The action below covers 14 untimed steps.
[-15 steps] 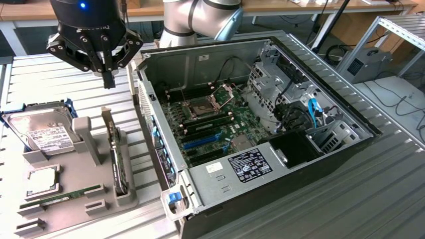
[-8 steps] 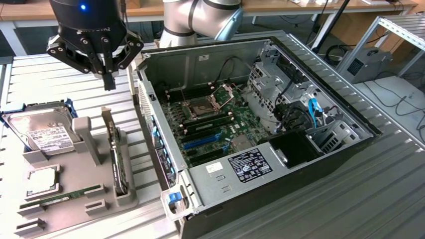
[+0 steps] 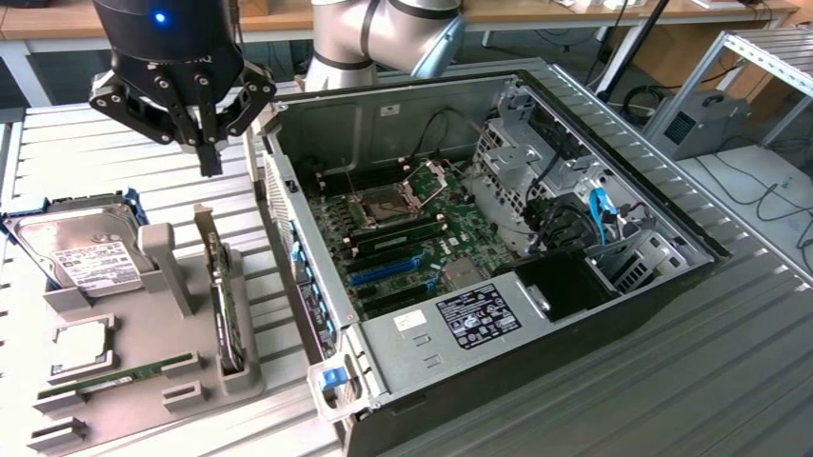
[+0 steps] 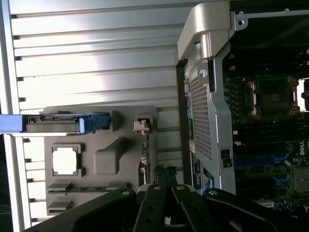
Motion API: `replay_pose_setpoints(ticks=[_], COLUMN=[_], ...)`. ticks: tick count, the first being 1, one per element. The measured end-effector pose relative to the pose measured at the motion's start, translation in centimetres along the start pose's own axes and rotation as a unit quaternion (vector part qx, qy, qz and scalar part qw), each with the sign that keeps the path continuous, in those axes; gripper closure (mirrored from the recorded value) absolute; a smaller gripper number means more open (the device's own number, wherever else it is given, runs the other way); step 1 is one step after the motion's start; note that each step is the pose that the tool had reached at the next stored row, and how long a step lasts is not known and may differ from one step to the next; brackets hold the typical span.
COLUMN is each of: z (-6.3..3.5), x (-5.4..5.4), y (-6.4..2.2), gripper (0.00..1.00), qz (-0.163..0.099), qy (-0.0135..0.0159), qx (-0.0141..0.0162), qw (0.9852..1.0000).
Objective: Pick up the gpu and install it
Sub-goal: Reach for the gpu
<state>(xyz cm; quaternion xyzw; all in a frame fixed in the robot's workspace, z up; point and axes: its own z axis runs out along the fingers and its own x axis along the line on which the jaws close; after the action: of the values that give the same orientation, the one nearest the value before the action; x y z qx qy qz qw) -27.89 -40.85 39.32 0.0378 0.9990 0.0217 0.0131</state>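
The gpu (image 3: 228, 309) stands on its edge in a slot of the grey holder tray (image 3: 152, 381), left of the open computer case (image 3: 318, 371). My gripper (image 3: 209, 164) hangs above and behind the card, clear of it, fingers shut with nothing between them. In the wrist view the shut fingertips (image 4: 164, 175) point down beside the card's thin edge (image 4: 144, 150), between the tray (image 4: 104, 157) and the case wall (image 4: 207, 116). The motherboard (image 3: 406, 233) lies exposed inside the case, with blue slots (image 3: 381, 271) near its front.
The tray also holds a hard drive (image 3: 83, 252) in a blue caddy, a CPU (image 3: 79, 343) and a RAM stick (image 3: 121, 374). A grey post (image 3: 166, 257) rises next to the card. Cables and drive cages (image 3: 572, 214) crowd the case's far side.
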Motion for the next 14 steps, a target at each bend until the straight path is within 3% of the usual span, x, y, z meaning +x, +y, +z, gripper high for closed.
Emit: replay_pose_setpoints(ticks=[14], z=[-0.02], x=[-0.03], y=[-0.42], gripper=[0.89], qz=[0.0], qy=[0.0], qx=[0.0], qw=[1.0])
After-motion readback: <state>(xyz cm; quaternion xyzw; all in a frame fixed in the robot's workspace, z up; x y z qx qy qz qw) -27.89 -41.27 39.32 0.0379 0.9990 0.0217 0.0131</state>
